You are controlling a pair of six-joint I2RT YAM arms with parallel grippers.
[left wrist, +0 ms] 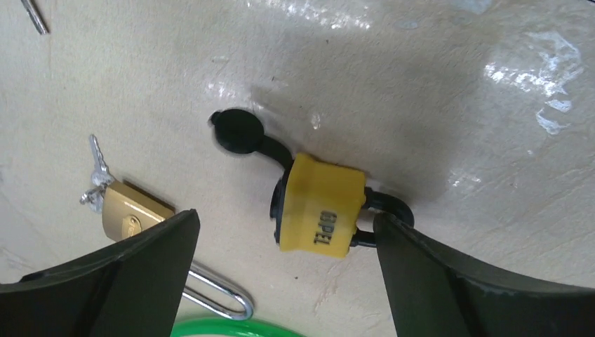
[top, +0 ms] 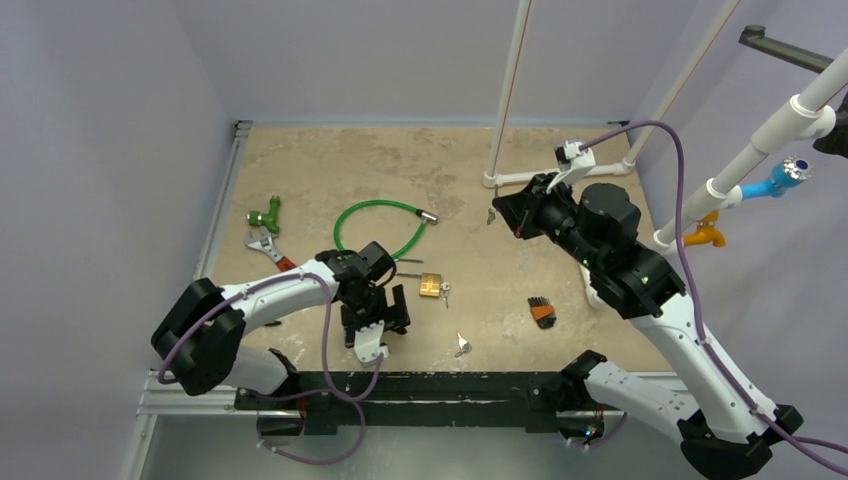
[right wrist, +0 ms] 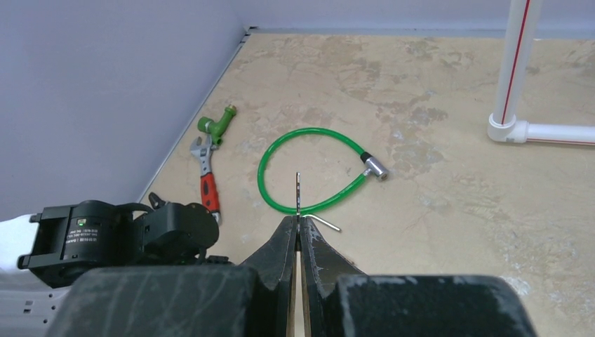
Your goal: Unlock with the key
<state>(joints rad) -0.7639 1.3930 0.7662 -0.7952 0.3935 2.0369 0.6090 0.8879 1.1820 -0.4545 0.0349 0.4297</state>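
yellow padlock (left wrist: pixel 321 214) down flat on the table, a little left of the middle and closer to the near edge than the far one. its black dust cap (left wrist: pixel 238 130) is flipped off to one side on its strap, and the black shackle (left wrist: pixel 389 207) pokes out the other end. the left tool (left wrist: pixel 285 219) hangs right over it, jaws wide apart, one finger (left wrist: pixel 126 281) on each side of the lock's body, gripping nothing. the finger by the shackle is very close to it, can't tell if they touch.

just beside the yellow one lies a brass padlock (left wrist: pixel 133 214) with a silver shackle (left wrist: pixel 217 291) and a bunch of keys (left wrist: pixel 95 175) at its end.

now the key (right wrist: pixel 297 193): it's up in the air, a thin blade standing straight out of the right tool (right wrist: pixel 299 228), whose jaws are clamped tight on it. that tool sits high over the far right part of the table, well apart from the lock.

toward the far edge a green cable lock (top: pixel 380 228) curls in a loop, with a thin metal pin (top: pixel 408 262) near it. by the left edge, a red-handled wrench (top: pixel 268 248) and a green fitting (top: pixel 265 214). close to the near edge, loose keys (top: pixel 461 344), and a black and orange thing (top: pixel 541 311) to their right. a white pipe frame (top: pixel 505 100) stands toward the far right corner.
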